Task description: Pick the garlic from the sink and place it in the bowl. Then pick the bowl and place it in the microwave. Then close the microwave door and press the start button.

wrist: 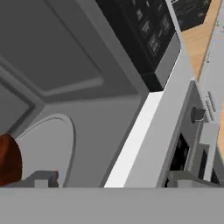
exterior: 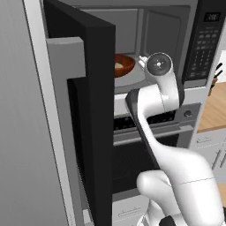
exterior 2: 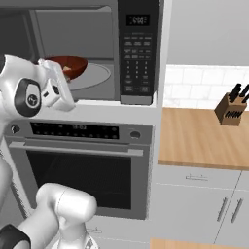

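Reddish-brown wooden bowl point(exterior: 122, 64): on the round turntable point(exterior 2: 95, 76) inside the microwave point(exterior: 150, 31), just beyond the tool and to its left. A pale lump shows inside it, likely the garlic point(exterior: 119, 65), though it is too small to be sure.

Tool point(wrist: 118, 178): at the mouth of the microwave, just outside the opening, holding nothing. Its two dark tips stand well apart, one near the bowl side, the other over the oven point(exterior 2: 78, 160) front below.

Microwave door point(exterior: 86, 110): black, wide open, swung out to the left of the tool, edge-on in the left base view.

Keypad strip point(exterior 2: 137, 51): black, to the right of the tool, beside the opening. Untouched as it stands.

Worktop point(exterior 2: 204, 136): wooden, well off to the right of the tool, carrying a knife block point(exterior 2: 231, 110).

Progress, as judged: garlic in bowl and bowl in microwave look done. Left to do: swing the door shut, then press the start button. The tool sits between door and cavity, so it would need to clear the opening and get round behind the door's outer face first.
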